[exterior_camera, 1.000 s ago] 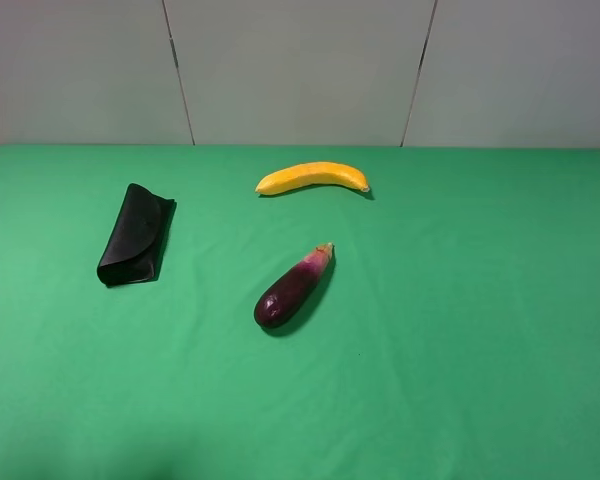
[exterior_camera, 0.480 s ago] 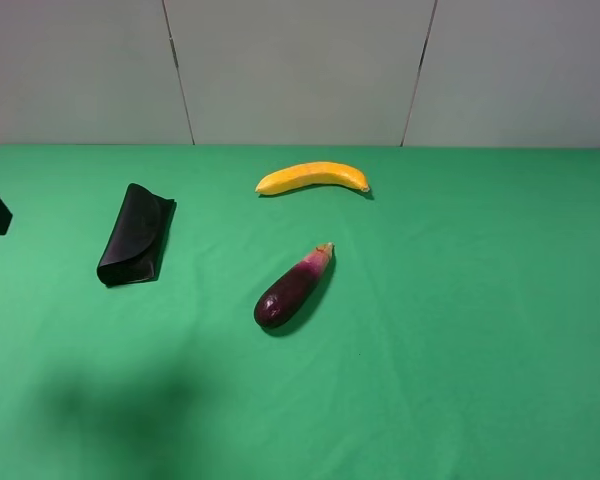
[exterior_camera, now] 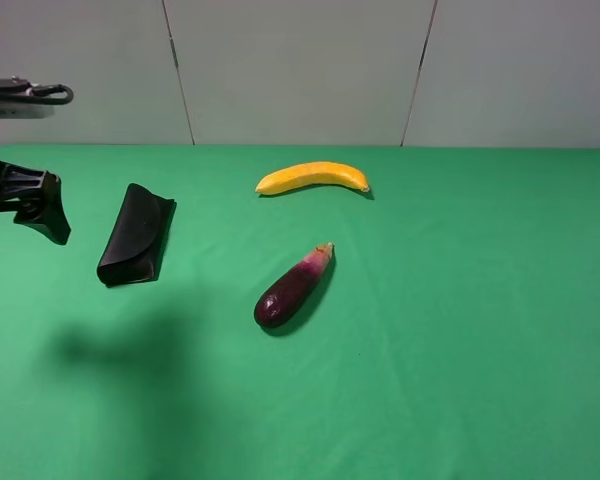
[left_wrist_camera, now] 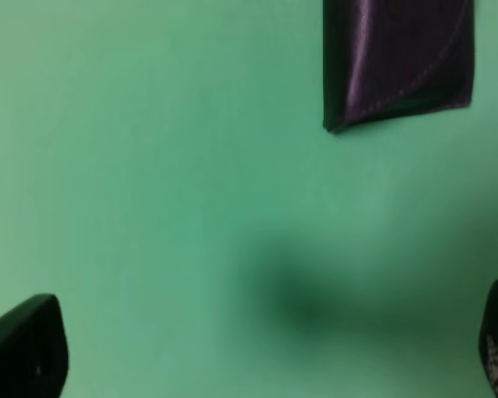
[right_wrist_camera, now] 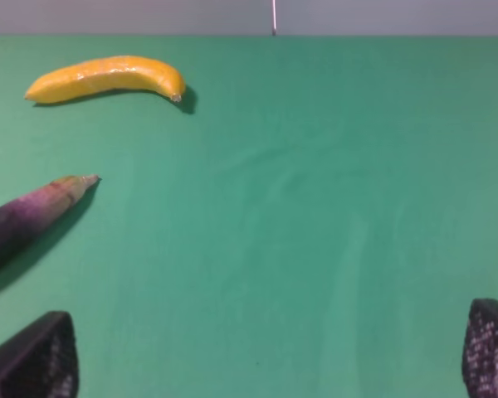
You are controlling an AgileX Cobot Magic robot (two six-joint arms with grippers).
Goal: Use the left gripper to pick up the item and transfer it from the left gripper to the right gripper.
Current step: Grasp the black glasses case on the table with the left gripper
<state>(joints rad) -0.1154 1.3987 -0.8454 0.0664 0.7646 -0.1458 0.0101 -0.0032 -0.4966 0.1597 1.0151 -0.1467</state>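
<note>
The item, a flat black folded case [exterior_camera: 135,237], lies on the green cloth at the left. My left gripper [exterior_camera: 46,217] hovers above the cloth just left of the case, apart from it. In the left wrist view the case [left_wrist_camera: 398,58] lies ahead of the open, empty left gripper [left_wrist_camera: 261,356], whose fingertips [left_wrist_camera: 25,348] show at the frame's corners. My right gripper [right_wrist_camera: 261,356] is out of the high view. In the right wrist view its fingertips [right_wrist_camera: 33,356] stand wide apart with nothing between them.
A yellow banana [exterior_camera: 312,177] lies at the back centre and a purple eggplant [exterior_camera: 293,288] in the middle of the green table [exterior_camera: 460,330]. Both show in the right wrist view, banana [right_wrist_camera: 108,77] and eggplant [right_wrist_camera: 25,220]. A pale wall stands behind.
My left arm has come in from the left edge and moved right toward the case. Its shadow has grown on the cloth. The case, banana and eggplant have not moved.
</note>
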